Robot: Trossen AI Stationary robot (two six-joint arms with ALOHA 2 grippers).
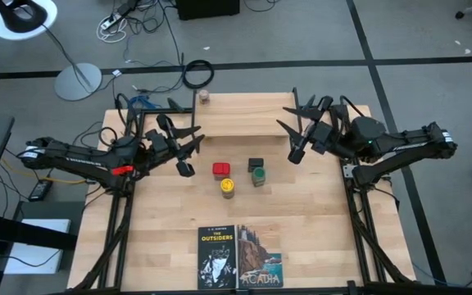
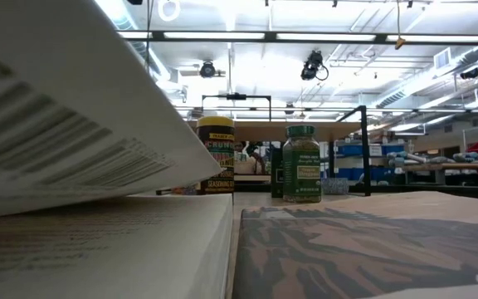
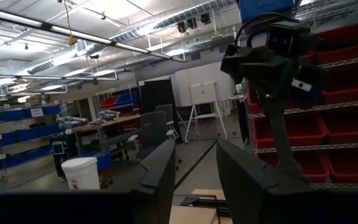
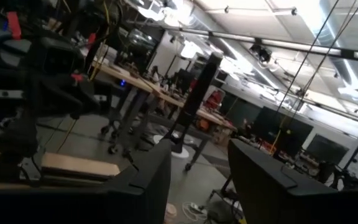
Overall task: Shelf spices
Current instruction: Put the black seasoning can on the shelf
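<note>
Four spices stand closed on the counter (image 1: 318, 229) just in front of the shelf (image 1: 244, 123), red tin (image 1: 220, 170), dark grey tin (image 1: 256, 165), yellow-lidded jar (image 1: 228, 188), green-lidded jar (image 1: 258, 175), contents unseen, jar labels only in low view, left tool (image 1: 188, 156) and right tool (image 1: 293, 139) both partly open, empty, beside shelf ends.

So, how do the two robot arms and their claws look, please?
Both arms are dark, almost black, with jointed links and black cables along them. The left arm carries a small red mark and some yellow wiring near its base. The left claw and right claw each have two flat dark fingers.
</note>
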